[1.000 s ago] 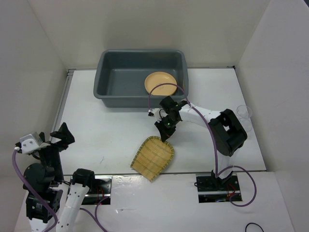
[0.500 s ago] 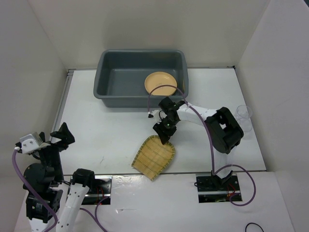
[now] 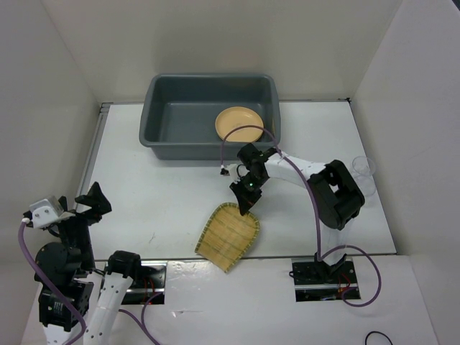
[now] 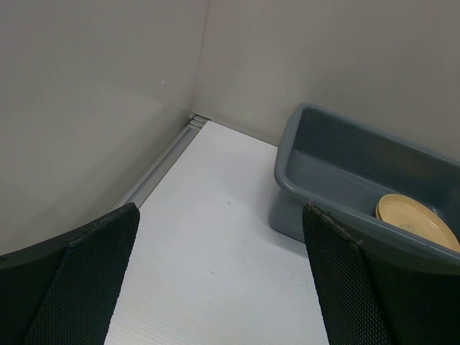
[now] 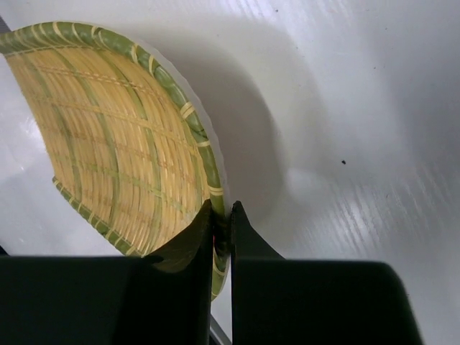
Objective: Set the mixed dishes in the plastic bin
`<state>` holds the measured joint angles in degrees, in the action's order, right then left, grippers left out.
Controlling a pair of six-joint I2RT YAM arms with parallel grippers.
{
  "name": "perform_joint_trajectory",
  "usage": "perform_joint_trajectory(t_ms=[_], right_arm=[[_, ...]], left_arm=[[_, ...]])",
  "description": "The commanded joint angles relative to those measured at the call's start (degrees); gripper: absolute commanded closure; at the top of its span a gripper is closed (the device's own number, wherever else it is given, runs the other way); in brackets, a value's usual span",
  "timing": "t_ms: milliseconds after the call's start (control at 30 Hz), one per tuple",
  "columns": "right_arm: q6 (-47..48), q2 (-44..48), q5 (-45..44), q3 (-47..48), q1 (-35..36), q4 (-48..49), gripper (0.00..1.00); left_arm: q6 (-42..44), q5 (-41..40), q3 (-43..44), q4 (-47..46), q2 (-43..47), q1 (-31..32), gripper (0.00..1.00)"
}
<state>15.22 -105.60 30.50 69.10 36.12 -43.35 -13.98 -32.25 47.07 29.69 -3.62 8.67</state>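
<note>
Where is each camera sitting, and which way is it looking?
Top camera: up high behind the arms, looking down at the table; both arms show, with the left gripper and right gripper.
Left wrist camera: on the left arm, looking across the table at the grey bin and yellow plate; its open fingers show.
Right wrist camera: on the right arm, looking down at the bamboo tray; its fingers pinch the rim.
Shared: the top view also shows bin, plate and tray.
</note>
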Motion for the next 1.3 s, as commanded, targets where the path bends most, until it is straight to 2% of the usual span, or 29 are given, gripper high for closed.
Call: perform_joint_trajectory(t_ms=[0,133,267,333,533,733,833,1067,1167,1200,1267], right_arm=[[4.5,4.7,-6.5,0.7,0.4,0.4,1.0],[8.4,13.6,-3.4,3.3,0.4,-2.6,1.0],[11.5,18.2,-1.3,10.1,0.4,-6.3,1.0],[13.4,18.2,0.1,13.1,0.4,-7.7,1.0],[16.1,15.1,4.6,31.7,0.9,-12.3,1.0],[14.1,8.3,4.1,49.0,0.9,-13.8,1.0],[9.9,5.0,2.9,54.1,-0.4,-9.8,1.0],[8.9,-5.5,-2.7,68.1,-1.2,-8.8,1.0],[4.0,-13.6,-5.2,80.9,-3.7,-11.1,1.0],[1.2,-16.8,-6.8,92.0,-5.0,-12.9,1.0],[-2.0,-29.7,-8.3,108.0,-6.3,-17.5,1.0]], left_arm=[[-1.1,0.5,1.3,-1.6,-1.1,-0.2,0.0],[-1.1,0.5,1.3,-1.6,-1.1,-0.2,0.0],[-1.1,0.5,1.3,-1.6,-1.1,-0.2,0.0],[-1.1,0.5,1.3,-1.6,-1.1,-0.2,0.0],[-1.1,0.5,1.3,-1.6,-1.1,-0.2,0.0],[-1.1,0.5,1.3,-1.6,-1.1,-0.2,0.0],[-1.1,0.0,1.3,-1.6,-0.6,-0.2,0.0],[-1.1,0.0,1.3,-1.6,-0.6,-0.2,0.0],[-1.1,0.0,1.3,-1.6,0.0,-0.2,0.0],[-1.7,0.0,1.3,-1.6,0.0,-0.2,0.0],[-1.7,-0.5,1.3,-1.6,0.5,-0.2,0.0]])
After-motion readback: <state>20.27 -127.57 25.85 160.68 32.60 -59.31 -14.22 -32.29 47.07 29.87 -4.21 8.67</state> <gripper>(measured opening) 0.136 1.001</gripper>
